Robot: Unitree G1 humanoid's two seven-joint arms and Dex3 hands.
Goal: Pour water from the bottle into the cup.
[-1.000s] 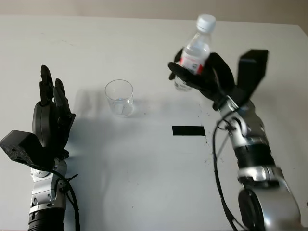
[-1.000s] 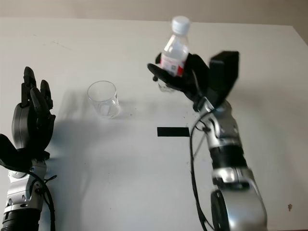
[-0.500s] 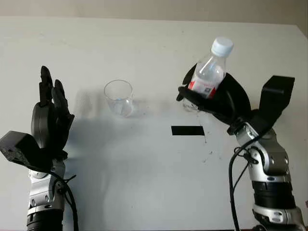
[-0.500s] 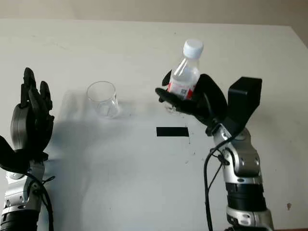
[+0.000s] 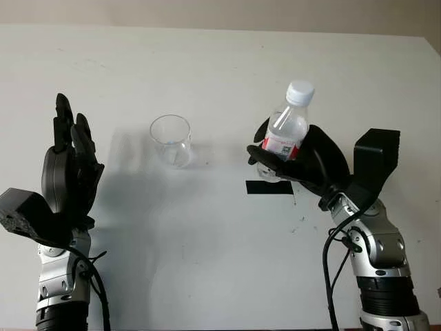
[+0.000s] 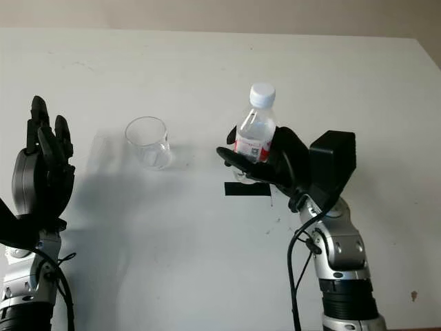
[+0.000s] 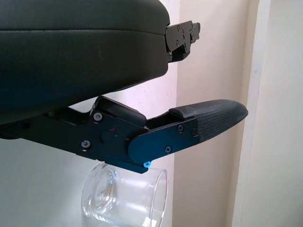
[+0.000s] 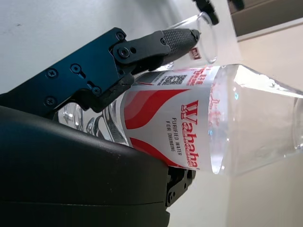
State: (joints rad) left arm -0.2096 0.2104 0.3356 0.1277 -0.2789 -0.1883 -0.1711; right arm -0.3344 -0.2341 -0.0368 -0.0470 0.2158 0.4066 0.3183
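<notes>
- The right hand (image 5: 303, 162) is clenched around the bottle (image 5: 284, 134), holding it clear of the white surface (image 5: 207, 262), above a strip of black tape (image 5: 269, 187).
- The bottle stands close to upright, its long axis leaning slightly, with the white cap (image 5: 300, 92) on top (apparently still screwed on, which would block any pour).
- The cup (image 5: 171, 140) stands upright on the surface, well apart from the bottle, toward the robot's left and roughly level with it in depth.
- The relation that matters: the cup lies to the left of the right hand, so the bottle must travel sideways across the gap before its neck can tip over the rim.
- The left hand (image 5: 67, 169) is open, raised near the left edge, holding nothing; the cup sits between the two hands, somewhat nearer the left one.
- From the right wrist view, the fingers (image 8: 142, 49) wrap the label band, and the cup shows beyond them.
</notes>
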